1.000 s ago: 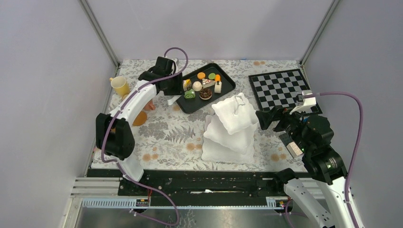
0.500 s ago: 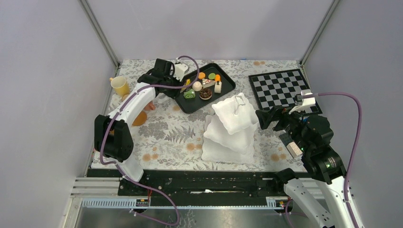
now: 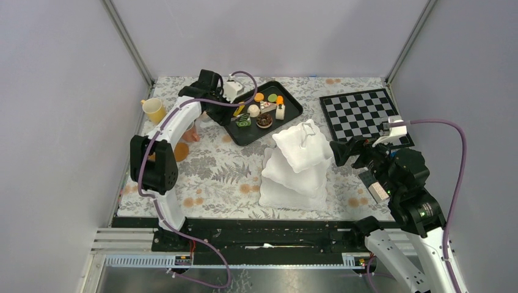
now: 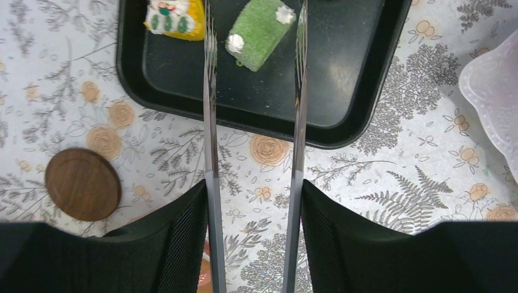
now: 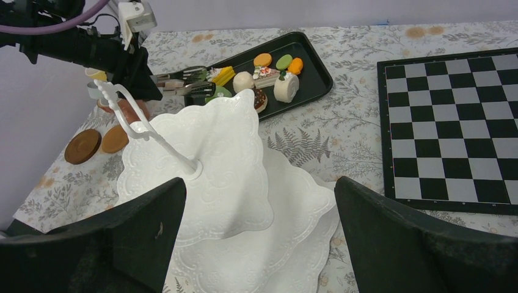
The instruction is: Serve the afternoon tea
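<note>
The left arm is turning its wrist and, just as a second ago, is at the 9 o'clock edge of the black tray (image 4: 342, 79). The left gripper (image 4: 253, 189) is clamping the silver tongs (image 4: 209, 122) between its fingers. The two blades are standing apart, one on each side of the green cake roll (image 4: 259, 33). The left blade is passing between this roll and the yellow cake (image 4: 177, 13). I cannot tell if the blades are already touching the roll.

In my judgement this change means that the aiming is finishing and the squeeze on the green roll is coming next. The roll is not lifted yet; it is lying in the 8 o'clock part of the tray.

The white three-tier stand (image 3: 297, 162) is waiting at 5 o'clock of the tray, and no cake is lying on its tiers. The right gripper (image 5: 259, 189) is not moving since a second ago; it is hovering at 3 o'clock of the stand with its fingers wide apart, holding nothing. A brown saucer (image 4: 82, 183) is lying on the cloth at 8 o'clock of the tray.
</note>
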Controlling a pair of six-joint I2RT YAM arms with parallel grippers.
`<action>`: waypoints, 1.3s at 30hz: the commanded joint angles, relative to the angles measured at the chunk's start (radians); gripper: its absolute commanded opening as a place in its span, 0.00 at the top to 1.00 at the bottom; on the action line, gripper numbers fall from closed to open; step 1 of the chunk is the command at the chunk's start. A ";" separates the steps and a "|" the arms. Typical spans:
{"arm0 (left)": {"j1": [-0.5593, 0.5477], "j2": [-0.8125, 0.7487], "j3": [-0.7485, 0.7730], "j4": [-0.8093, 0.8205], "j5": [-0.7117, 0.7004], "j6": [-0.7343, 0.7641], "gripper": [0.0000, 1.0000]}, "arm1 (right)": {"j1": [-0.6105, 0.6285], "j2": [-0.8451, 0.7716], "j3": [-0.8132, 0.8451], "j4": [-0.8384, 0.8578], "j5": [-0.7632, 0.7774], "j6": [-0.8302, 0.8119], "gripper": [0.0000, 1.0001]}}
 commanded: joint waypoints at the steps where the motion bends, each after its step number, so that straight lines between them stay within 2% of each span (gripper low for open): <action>1: 0.001 0.040 0.070 -0.024 0.062 0.029 0.45 | 0.008 -0.007 0.029 0.022 0.020 -0.012 0.02; 14: 0.002 0.158 0.155 -0.049 0.030 0.040 0.42 | 0.007 -0.003 0.028 0.022 0.013 0.001 0.02; 26: 0.011 0.194 0.153 -0.041 0.046 0.035 0.40 | 0.007 -0.006 0.027 0.022 0.009 0.017 0.02; 31: 0.011 0.182 0.147 -0.034 0.060 0.026 0.46 | 0.007 -0.015 0.026 0.021 0.012 0.023 0.02; 36: 0.011 0.147 0.111 -0.006 0.059 0.004 0.60 | 0.007 -0.017 0.026 0.021 0.007 0.037 0.02; 39: 0.011 0.118 0.099 0.007 0.053 -0.025 0.65 | 0.007 -0.024 0.024 0.021 0.004 0.043 0.02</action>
